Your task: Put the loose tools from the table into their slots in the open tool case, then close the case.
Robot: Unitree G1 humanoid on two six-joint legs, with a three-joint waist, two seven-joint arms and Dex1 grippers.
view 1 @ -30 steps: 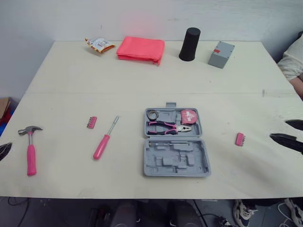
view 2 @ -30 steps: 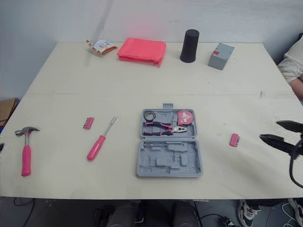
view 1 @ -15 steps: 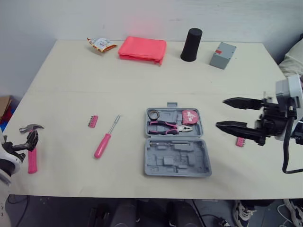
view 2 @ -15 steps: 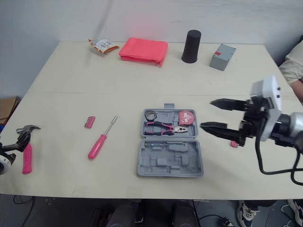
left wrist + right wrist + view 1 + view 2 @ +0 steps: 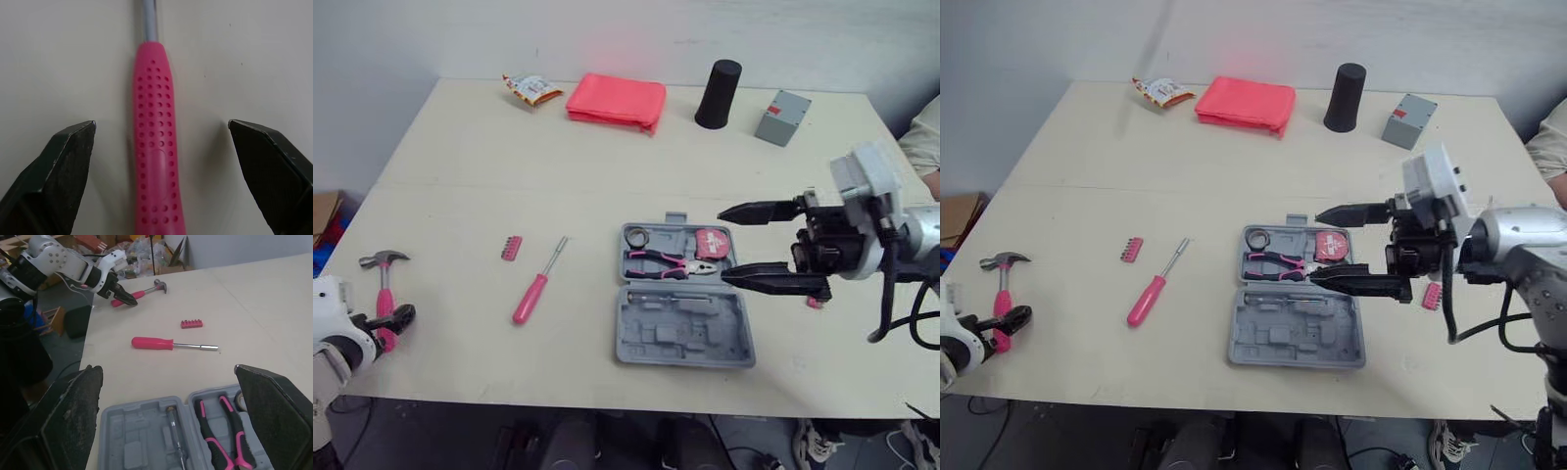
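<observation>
Four tools lie loose on the desk, hammer, screwdriver and two bit strips, with the case open, so we judge most work is left; our left claw is spread astride the hammer handle, our right claw spread above the case.

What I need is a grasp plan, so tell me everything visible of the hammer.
The hammer has a grey metal head and shaft and a pink dimpled grip. It lies flat on the table near its left front corner, head away from the robot. The open left gripper straddles the grip without touching it.
</observation>
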